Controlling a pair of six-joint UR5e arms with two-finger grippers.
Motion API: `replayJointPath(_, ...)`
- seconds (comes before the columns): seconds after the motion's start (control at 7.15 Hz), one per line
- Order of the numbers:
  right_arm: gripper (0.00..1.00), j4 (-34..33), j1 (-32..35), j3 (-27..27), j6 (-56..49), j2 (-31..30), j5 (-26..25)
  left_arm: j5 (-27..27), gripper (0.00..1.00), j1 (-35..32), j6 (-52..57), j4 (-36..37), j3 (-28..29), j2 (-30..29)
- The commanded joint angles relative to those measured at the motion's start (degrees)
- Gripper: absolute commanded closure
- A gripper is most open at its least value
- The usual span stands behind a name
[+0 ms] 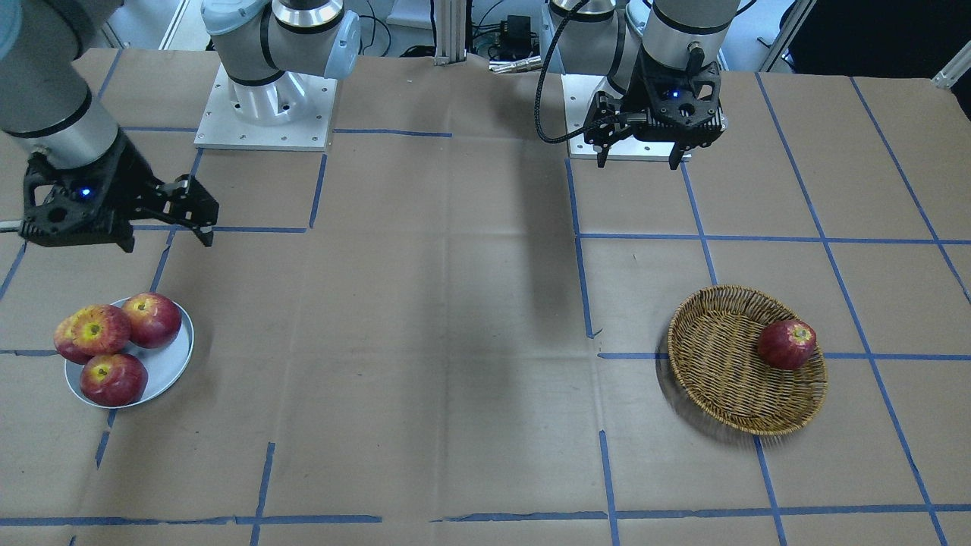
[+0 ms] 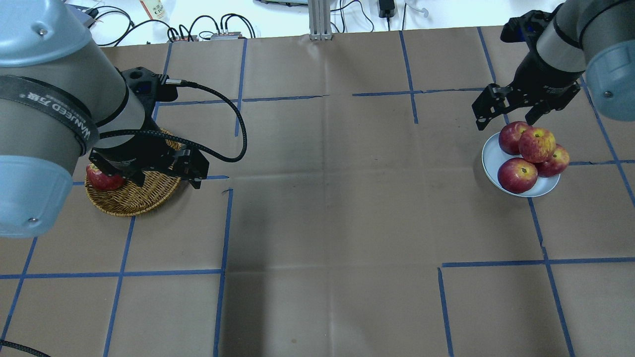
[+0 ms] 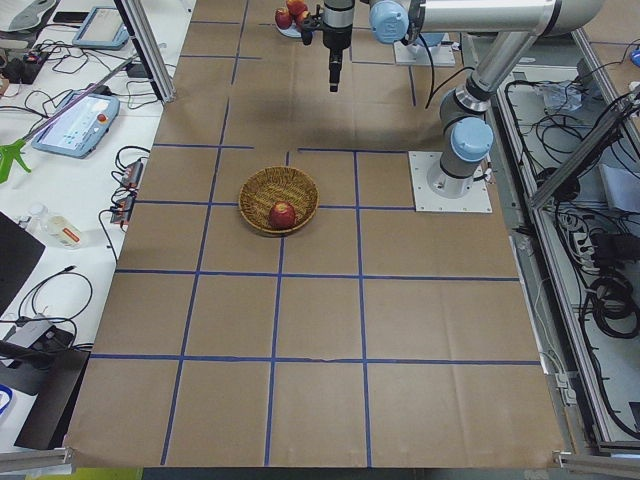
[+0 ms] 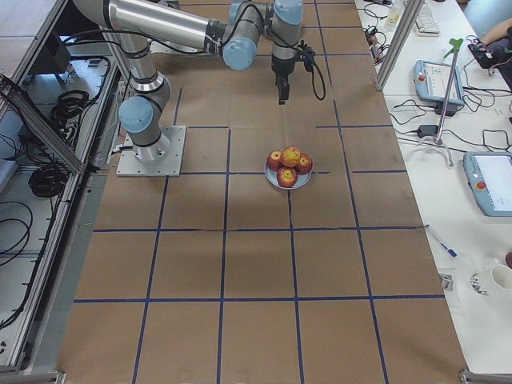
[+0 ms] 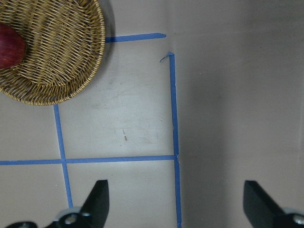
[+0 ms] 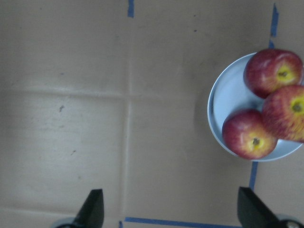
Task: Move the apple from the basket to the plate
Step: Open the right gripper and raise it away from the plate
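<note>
Worktop [image 1: 455,341]: flat brown kraft paper with creases, split into squares by blue tape lines [image 1: 580,250]. Two square metal base plates [image 1: 265,114] carry the arms at the back edge. Behind them are an aluminium frame post [image 1: 450,30] and loose cables. The side views show white benches along the worktop with teach pendants [image 4: 438,84] on them.

Task item: red apple with broad yellow-orange patch [image 1: 101,330]. The patch spreads from the stem, and the skin is streaked and paler than the rest. It sits stem up on the round pale blue-grey plate [image 1: 171,364], on top of the pile and resting on three deeper red apples with small yellow stem spots [image 1: 114,379]. It is not in any grip.

The round tan woven wicker basket [image 1: 721,364] is well apart, on the robot's left side. It holds one dark all-red apple [image 1: 787,344], lying against the basket wall.

left jaws: spread wide, nothing between them. They hang above bare paper just beside the basket, whose rim shows in the corner of the left wrist view.

right jaws: spread wide, nothing between them. They hang above bare paper beside the plate, which sits at the edge of the right wrist view.
</note>
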Motion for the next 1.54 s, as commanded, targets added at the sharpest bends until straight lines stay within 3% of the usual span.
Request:
replayJointPath(0.0, 0.0, 5.2, 6.9, 0.9, 9.8, -3.5, 0.1, 0.0, 0.01, 0.0, 0.0, 0.0, -0.1, 0.0)
replayJointPath(0.42, 0.0, 6.4, 7.1, 4.3, 10.4, -9.7, -0.1, 0.0, 0.01, 0.0, 0.0, 0.0, -0.1, 0.1)
replayJointPath(0.98, 0.0, 11.7, 7.4, -3.1, 14.1, -5.3, -1.2, 0.0, 0.01, 0.0, 0.0, 0.0, 0.0, 0.1)
replayJointPath(1.4, 0.0, 12.0, 7.4, -3.4, 14.1, -5.2, -1.3, 0.0, 0.01, 0.0, 0.0, 0.0, -0.1, 0.0)
